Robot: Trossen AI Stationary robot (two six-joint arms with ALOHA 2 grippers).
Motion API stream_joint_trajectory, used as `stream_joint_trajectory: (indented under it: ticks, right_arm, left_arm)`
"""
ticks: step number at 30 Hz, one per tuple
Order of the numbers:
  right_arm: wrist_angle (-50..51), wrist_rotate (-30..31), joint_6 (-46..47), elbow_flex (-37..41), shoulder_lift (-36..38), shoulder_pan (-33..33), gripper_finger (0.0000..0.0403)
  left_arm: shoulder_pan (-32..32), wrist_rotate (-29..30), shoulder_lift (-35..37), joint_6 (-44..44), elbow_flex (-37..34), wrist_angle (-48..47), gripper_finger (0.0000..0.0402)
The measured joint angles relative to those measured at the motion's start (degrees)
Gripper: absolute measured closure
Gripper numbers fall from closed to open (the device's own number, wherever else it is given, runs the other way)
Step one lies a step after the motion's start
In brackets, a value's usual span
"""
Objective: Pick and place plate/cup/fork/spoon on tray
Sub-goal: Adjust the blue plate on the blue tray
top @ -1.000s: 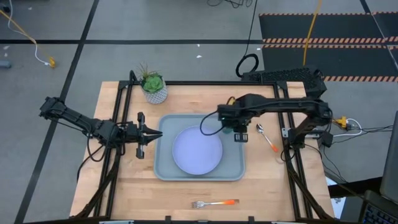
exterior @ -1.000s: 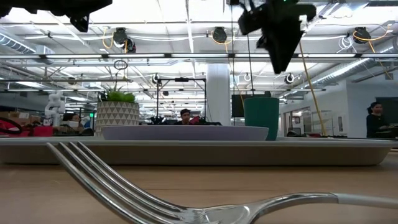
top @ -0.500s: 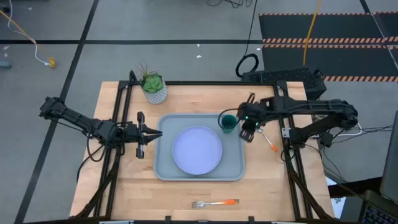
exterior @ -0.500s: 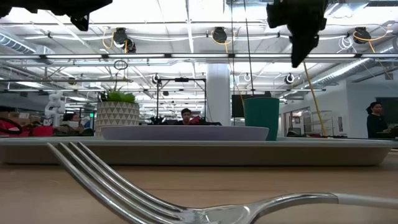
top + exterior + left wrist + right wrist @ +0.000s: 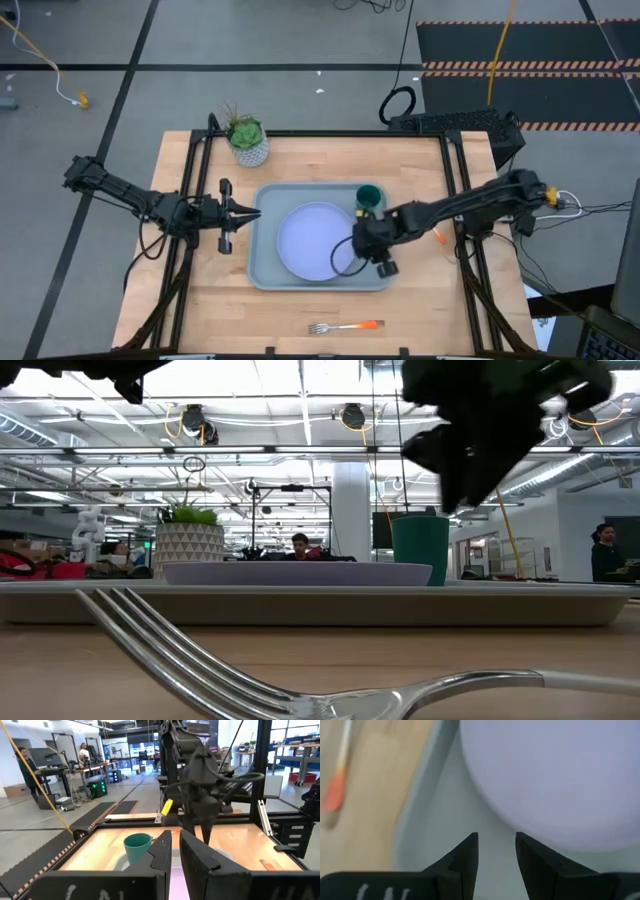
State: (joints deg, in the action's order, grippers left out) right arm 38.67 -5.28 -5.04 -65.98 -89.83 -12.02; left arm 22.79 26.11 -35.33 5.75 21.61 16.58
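Observation:
The grey-blue tray (image 5: 262,268) lies mid-table with the lavender plate (image 5: 315,240) flat on it. The green cup (image 5: 369,196) stands upright in the tray's far right corner. My right gripper (image 5: 362,250) hovers open and tipped down over the tray floor (image 5: 445,820), just off the plate's near right edge (image 5: 490,810), touching nothing. The fork (image 5: 345,327) lies on the wood by the near edge. Only the orange handle (image 5: 440,238) of the spoon shows beside my right arm. My left gripper (image 5: 247,213) waits level at the tray's left rim, fingers a narrow gap apart.
A white pot with a green plant (image 5: 248,143) stands at the far left of the table. Black frame rails (image 5: 455,200) run along the table's left, right and far sides. Bare wood lies between the tray and the fork (image 5: 335,790).
My right gripper has left its place above the cup, swung first toward the table's right edge, then come toward the near edge and down over the tray's near right part, tipping its fingers downward. The cup has stayed upright on the tray.

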Motion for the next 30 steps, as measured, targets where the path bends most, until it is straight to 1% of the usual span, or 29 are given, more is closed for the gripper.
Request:
stream_joint_trajectory:
  ticks: [3,6,8,11,12,17,26,30]
  right_arm:
    - [-4.1,2.6,-1.4,-1.8,-3.0,-0.6,0.0281]
    - [-5.1,5.3,-1.9,-3.9,-4.5,-0.8,0.0300]
    - [-5.5,7.0,-2.2,-5.0,-4.8,-0.8,0.0327]
    - [-7.4,7.3,-3.4,-5.1,-4.6,-0.8,0.0384]
    - [-8.5,7.6,-3.5,-5.1,-4.6,-0.8,0.0393]
    - [-10.5,8.3,-4.7,-5.0,-5.9,-1.5,0.0402]
    - [-9.6,8.4,-10.2,-4.8,-12.3,-2.0,0.0403]
    - [-8.6,8.5,-10.7,-4.7,-12.6,-1.9,0.0403]
  left_arm:
    - [0.0,0.0,0.0,0.1,0.0,0.0,0.0360]
    - [0.0,0.0,0.0,0.6,0.0,0.0,0.0360]
    - [0.0,0.0,0.0,1.0,0.0,0.0,0.0360]
    - [0.0,0.0,0.0,1.3,0.0,0.0,0.0360]
    - [0.0,0.0,0.0,1.3,0.0,0.0,0.0360]
    - [0.0,0.0,0.0,1.3,0.0,0.0,0.0360]
    - [0.0,0.0,0.0,1.3,0.0,0.1,0.0360]
    - [0.0,0.0,0.0,1.5,0.0,0.1,0.0360]
